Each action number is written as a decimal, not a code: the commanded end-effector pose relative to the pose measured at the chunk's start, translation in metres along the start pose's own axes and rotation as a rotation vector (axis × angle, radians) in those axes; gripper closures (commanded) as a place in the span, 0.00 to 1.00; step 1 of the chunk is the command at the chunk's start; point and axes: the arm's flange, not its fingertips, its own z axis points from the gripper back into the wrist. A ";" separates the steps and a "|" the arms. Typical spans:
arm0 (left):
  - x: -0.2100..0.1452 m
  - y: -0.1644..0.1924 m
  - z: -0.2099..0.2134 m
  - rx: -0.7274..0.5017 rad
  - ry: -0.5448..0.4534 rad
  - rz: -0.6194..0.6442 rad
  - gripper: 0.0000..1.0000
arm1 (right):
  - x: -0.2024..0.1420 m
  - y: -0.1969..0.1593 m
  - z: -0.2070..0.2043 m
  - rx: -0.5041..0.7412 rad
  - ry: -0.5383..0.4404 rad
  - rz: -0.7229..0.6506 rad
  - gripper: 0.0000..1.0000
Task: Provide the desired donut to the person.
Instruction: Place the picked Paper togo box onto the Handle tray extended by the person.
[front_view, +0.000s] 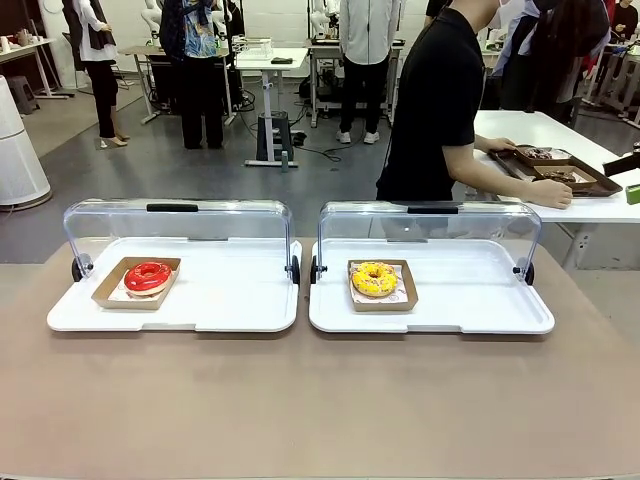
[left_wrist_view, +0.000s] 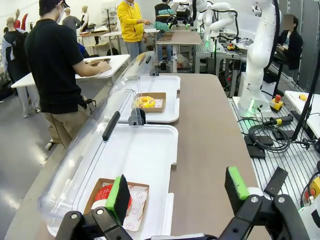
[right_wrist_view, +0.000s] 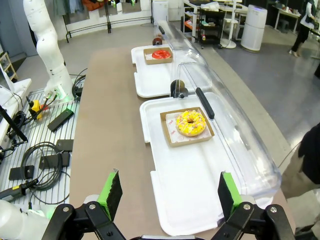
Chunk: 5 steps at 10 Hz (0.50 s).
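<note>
The near strip of the worktop (front_view: 320, 410) lies bare in front of both white trays (front_view: 175, 300). Each tray's clear lid (front_view: 180, 222) stands raised along the far edge, walling off that side, so the red donut (front_view: 148, 277) and yellow donut (front_view: 375, 279) lie reachable from above and the near side. A narrow gap separates the trays.

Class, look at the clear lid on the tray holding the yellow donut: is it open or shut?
Open. The clear lid stands swung up behind the white tray, leaving the yellow donut in its cardboard box uncovered from above.
</note>
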 end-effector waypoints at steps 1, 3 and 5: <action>-0.002 -0.001 0.000 0.006 0.009 0.000 0.00 | 0.002 0.000 -0.001 0.001 -0.018 0.000 0.00; -0.002 -0.001 0.000 0.006 0.009 0.000 0.00 | 0.002 0.000 -0.001 0.001 -0.018 0.000 0.00; -0.002 -0.001 0.000 0.006 0.009 0.000 0.00 | 0.002 0.000 -0.001 0.001 -0.018 0.000 0.00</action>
